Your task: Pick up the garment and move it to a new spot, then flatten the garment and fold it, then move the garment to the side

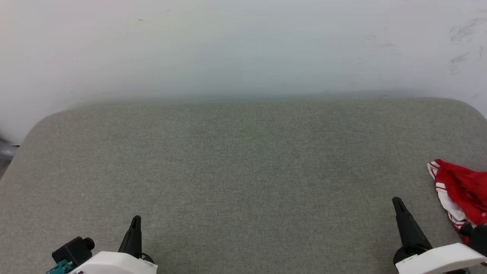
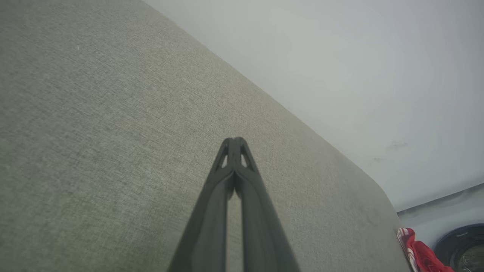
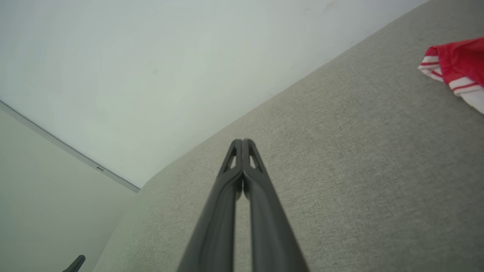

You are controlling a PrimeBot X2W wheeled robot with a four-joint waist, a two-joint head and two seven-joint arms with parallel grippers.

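The garment (image 1: 462, 190) lay bunched at the far right edge of the grey padded surface (image 1: 243, 160), a red heap with white, red-striped trim. The edge of view cut much of it off and the right arm's dark wrist hid its near end, so its full shape could not be made out. The right gripper (image 1: 397, 201) sat near it, apart from the cloth, fingers pressed together and empty. The left gripper (image 1: 136, 220), well apart, was likewise closed on nothing. A dark round thing (image 2: 463, 247) was too cropped to identify.
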